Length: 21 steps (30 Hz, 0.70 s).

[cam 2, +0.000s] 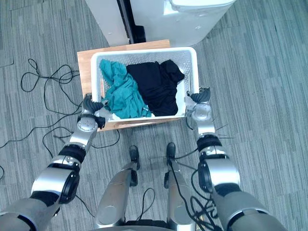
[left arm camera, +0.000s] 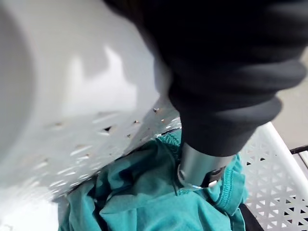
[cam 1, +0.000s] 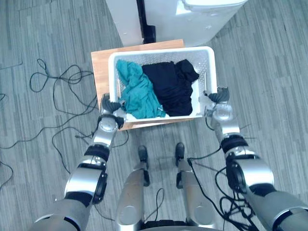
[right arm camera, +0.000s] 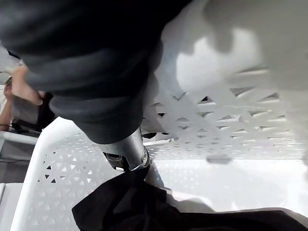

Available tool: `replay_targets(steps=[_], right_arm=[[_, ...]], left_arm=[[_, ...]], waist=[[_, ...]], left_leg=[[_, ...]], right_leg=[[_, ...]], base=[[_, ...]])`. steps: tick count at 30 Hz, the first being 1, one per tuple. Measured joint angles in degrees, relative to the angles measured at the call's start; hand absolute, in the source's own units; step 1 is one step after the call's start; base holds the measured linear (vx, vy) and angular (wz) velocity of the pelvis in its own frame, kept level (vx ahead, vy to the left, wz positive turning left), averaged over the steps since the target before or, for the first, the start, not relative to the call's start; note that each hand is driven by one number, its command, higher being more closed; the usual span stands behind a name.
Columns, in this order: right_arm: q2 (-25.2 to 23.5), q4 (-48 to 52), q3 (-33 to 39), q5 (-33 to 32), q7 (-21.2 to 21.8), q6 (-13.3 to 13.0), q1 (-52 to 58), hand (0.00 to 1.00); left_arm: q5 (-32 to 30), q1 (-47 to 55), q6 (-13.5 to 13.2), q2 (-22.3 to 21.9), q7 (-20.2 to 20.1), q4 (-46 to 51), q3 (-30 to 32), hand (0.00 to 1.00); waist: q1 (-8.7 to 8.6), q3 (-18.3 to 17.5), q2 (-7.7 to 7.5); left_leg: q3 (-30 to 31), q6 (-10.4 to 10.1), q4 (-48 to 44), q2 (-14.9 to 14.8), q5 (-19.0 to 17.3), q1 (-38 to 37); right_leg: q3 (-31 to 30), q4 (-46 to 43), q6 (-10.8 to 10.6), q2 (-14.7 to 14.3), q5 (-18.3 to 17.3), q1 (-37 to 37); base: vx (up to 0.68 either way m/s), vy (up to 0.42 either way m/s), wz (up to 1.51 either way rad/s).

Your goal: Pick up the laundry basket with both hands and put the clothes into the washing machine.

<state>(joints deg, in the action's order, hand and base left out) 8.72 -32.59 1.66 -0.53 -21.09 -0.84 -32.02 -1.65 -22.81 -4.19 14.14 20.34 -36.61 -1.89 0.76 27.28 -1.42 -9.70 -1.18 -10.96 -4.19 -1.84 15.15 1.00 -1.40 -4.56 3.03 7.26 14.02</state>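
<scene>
White perforated plastic laundry basket [cam 1: 161, 49], frame centre: left hand [cam 1: 109, 105] and right hand [cam 1: 216, 98] curl round its side rims; raise both together, keeping it level.

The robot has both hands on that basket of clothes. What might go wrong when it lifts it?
1. The left hand and right hand pinch only the laundry basket's side walls toward its near end; lifted unevenly, it may tip or slip.
2. The teal cloth is heaped at the left thumb, so it could get caught or spill.
3. The washing machine stands just behind the wooden stand; the basket might bump it.
</scene>
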Motion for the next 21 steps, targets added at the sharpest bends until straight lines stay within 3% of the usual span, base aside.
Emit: replay_targets(steps=[4,8,12,13,14,16,17,20,21], right_arm=[[-1.67,11.68,0.05,1.75,0.22,-0.06,11.82,1.0],[-3.39,19.84,-0.55,3.59,2.8,-0.38,23.16,1.0],[-4.2,25.72,-0.7,4.17,3.82,-1.21,28.7,1.0],[-4.5,26.7,-0.66,4.29,3.97,-1.24,29.48,1.0],[-4.37,27.41,-0.48,4.67,4.03,-1.71,30.62,1.0],[-4.95,27.42,-0.46,4.68,4.05,-2.0,31.06,1.0],[-5.01,27.42,-0.46,4.71,4.1,-2.38,31.75,1.0],[-4.91,27.34,-0.44,5.11,4.43,-2.54,31.81,1.0],[-4.81,27.34,-0.43,5.17,4.52,-2.61,31.85,1.0]], left_arm=[[4.62,14.77,-0.24,-3.39,0.02,17.11,0.01,1.0],[5.65,28.41,-0.7,-6.0,-0.61,27.05,-0.18,1.0],[5.74,34.26,-0.7,-7.15,-1.46,33.87,-0.05,1.0],[5.81,35.47,-0.72,-7.26,-1.53,35.14,-0.06,1.0],[5.8,36.3,-0.74,-8.0,-2.06,35.9,-0.09,1.0],[5.81,37.27,-0.74,-7.9,-2.46,37.01,0.09,1.0],[5.74,37.37,-0.73,-7.88,-2.64,37.08,0.11,1.0],[5.68,37.35,-0.73,-7.9,-2.7,37.08,0.11,1.0],[5.64,37.34,-0.72,-8.0,-2.69,37.07,0.1,1.0]], waist=[[0.01,-0.43,-0.17],[0.06,-7.38,-0.2],[-0.13,-9.56,-0.16],[-0.17,-10.3,-0.45],[-0.93,-11.42,0.32],[-1.61,-11.87,0.06],[-1.55,-12.81,0.06],[-1.56,-14.41,0.23],[-1.65,-14.5,0.31]], left_leg=[[-0.61,-0.24,-0.09,-0.11,-1.63,-3.52],[-4.11,-0.26,-1.97,-0.96,-5.02,-5.32],[-10.88,-0.01,-4.52,-2.98,-8.6,-9.58],[-13.77,-0.02,-4.5,-3.84,-9.31,-11.02],[-17.32,0.34,-4.33,-4.82,-9.97,-13.02],[-21.79,-0.39,-3.91,-5.53,-10.65,-15.79],[-26.91,-1.01,-3.64,-6.37,-11.29,-18.02],[-35.55,-2.32,-3.28,-7.79,-12.08,-21.43],[-38.13,-3.38,-4.25,-8.42,-12.78,-23.23]], right_leg=[[-0.9,0.56,0.56,-0.19,-1.3,-3.51],[-4.0,0.55,0.06,-0.79,-2.32,-4.33],[-5.07,-1.1,-0.03,-2.15,-2.25,-4.73],[-1.43,-0.77,2.24,-1.6,-3.56,-4.81],[8.79,-2.4,6.51,0.78,-6.29,-4.93],[19.51,-5.17,9.33,3.88,-6.29,-5.01],[28.6,-7.34,10.98,6.41,-6.3,-5.07],[41.76,-11.29,11.65,9.4,-6.93,-5.17],[41.58,-12.29,9.95,8.87,-6.1,-4.98]], base=[[0.06,0.011,-0.09],[0.09,0.029,-0.4],[0.07,0.053,-0.94],[0.04,0.044,-1.31],[0.05,0.047,-1.48],[0.05,0.06,-1.48],[0.05,0.003,-1.69],[0.06,-0.08,-1.76],[0.08,-0.119,-1.85]])
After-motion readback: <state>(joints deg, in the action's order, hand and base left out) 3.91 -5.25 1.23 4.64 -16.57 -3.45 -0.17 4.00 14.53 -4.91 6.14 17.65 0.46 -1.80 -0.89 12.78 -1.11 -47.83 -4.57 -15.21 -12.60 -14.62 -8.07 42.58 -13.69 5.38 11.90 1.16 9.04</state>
